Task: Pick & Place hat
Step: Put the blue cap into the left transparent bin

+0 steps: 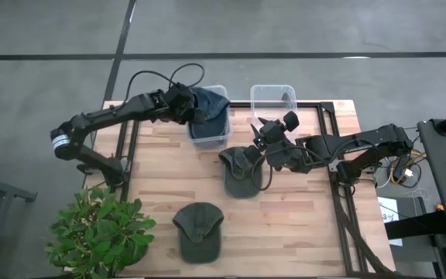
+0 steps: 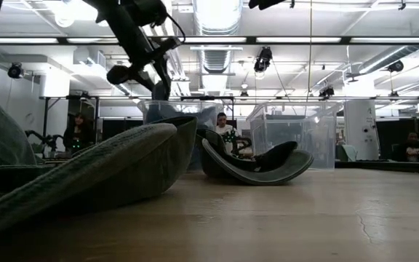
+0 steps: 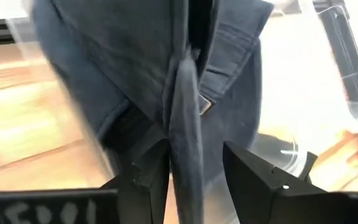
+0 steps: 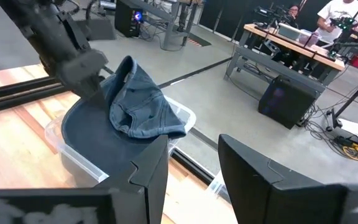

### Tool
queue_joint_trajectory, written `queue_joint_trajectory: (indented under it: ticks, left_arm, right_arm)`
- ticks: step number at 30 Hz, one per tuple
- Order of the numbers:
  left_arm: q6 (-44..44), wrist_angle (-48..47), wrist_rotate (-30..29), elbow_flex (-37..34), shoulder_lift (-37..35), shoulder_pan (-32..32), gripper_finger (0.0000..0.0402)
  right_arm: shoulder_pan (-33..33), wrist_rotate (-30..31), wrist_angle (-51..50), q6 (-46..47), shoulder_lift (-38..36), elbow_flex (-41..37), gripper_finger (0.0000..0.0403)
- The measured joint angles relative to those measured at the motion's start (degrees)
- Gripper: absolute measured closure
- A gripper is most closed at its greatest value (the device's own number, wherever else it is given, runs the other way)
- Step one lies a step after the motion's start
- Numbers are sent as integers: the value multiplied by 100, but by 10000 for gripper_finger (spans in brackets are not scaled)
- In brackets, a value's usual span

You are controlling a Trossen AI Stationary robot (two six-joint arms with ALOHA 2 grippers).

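Overhead only — third green cap (image 1: 198, 230) beside plant (image 1: 99, 231), near table edge.

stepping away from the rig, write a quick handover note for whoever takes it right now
Left gripper: jaws apart around a fold of the blue hat, which sits in the left clear bin.
Right gripper: open, empty, over the table centre beside a green hat.
Right clear bin: looks empty.
Done: blue hat binned.
Left: pull the left arm clear; two green hats remain, the second at the table's front edge.
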Motion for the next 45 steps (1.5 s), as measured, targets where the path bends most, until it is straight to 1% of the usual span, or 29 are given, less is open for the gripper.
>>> queue_joint_trajectory:
  ticks: [6, 9, 13, 17, 19, 22, 25, 29, 32, 34, 39, 45]
  left_arm:
    - [20, -1081, -16, 488, -84, 118, 260]
    - [73, -1353, -83, 827, -94, 151, 259]
    - [193, -1200, -345, 1294, -94, 151, 259]
    - [673, -472, -526, 1597, -65, 151, 259]
    - [937, -91, -526, 1623, 16, 163, 259]
    - [1032, 12, -523, 1574, 176, 221, 259]
    - [1037, -477, -544, 1539, 367, 301, 259]
    - [1023, -1244, -886, 1518, 637, 438, 259]
    - [958, -1550, -937, 1461, 851, 488, 259]
    - [958, -1618, -911, 1460, 1038, 481, 259]
    - [1120, -1600, -622, 1524, 1500, 481, 259]
    - [1175, -1574, -478, 1534, 1726, 481, 259]
  right_arm:
    - [0, 0, -1, 1, 0, 0, 268]
    - [0, 0, -1, -1, 0, 0, 268]
    - [0, 0, -1, -1, 0, 0, 268]
    - [0, 0, 1, -1, 0, 0, 268]
    - [0, 0, 1, -2, 0, 0, 268]
    - [-2, 0, -1, -4, 0, 0, 268]
    - [-2, 0, -3, -4, 0, 0, 268]
    - [-2, 0, -4, -8, 0, -18, 268]
    - [-4, 0, -2, -23, 0, -22, 268]
    - [-11, 0, -2, -21, 0, -22, 268]
    - [-15, 0, -2, -15, 0, -33, 268]
    - [-15, 0, -3, -1, 0, -39, 268]
